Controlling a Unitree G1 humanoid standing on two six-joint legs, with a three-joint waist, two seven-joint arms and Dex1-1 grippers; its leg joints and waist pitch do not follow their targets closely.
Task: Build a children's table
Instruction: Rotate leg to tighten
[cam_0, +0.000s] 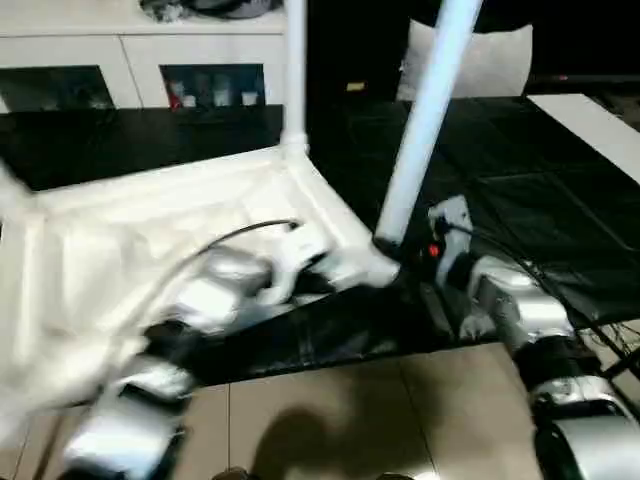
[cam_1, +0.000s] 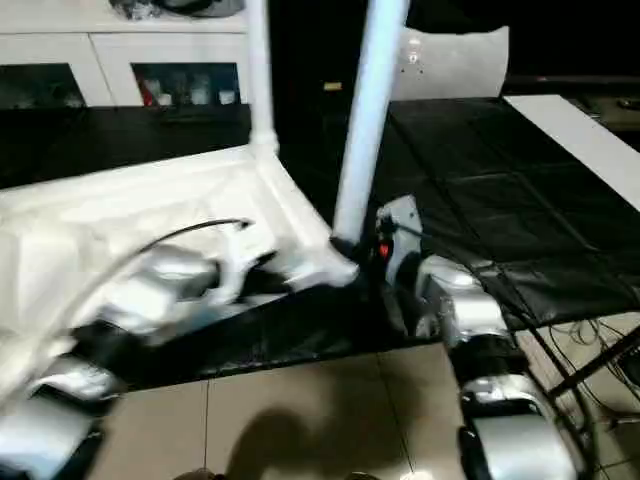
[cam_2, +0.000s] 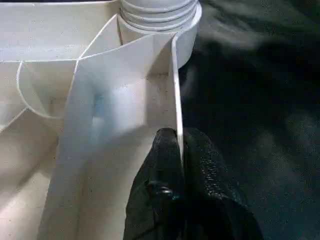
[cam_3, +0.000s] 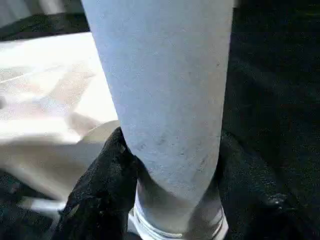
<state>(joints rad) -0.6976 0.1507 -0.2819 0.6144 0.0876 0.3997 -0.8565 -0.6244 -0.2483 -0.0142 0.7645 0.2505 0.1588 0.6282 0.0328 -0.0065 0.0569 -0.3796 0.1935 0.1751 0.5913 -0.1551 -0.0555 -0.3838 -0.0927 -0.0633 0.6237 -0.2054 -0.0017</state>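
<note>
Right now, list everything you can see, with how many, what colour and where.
Table top: one, white, upside down on the black surface, ribbed underside up.
Legs: three, white, standing up from the top's corners, one at the near corner, two at the far corners.
Work surface: one, black, under the table top.
Cabinet: one, white with glass doors, behind the work surface.
Floor: beige tiles, below the near edge.
Left gripper: black fingers, shut on the table top's side wall.
Right gripper: black fingers, either side of the near leg's base.
</note>
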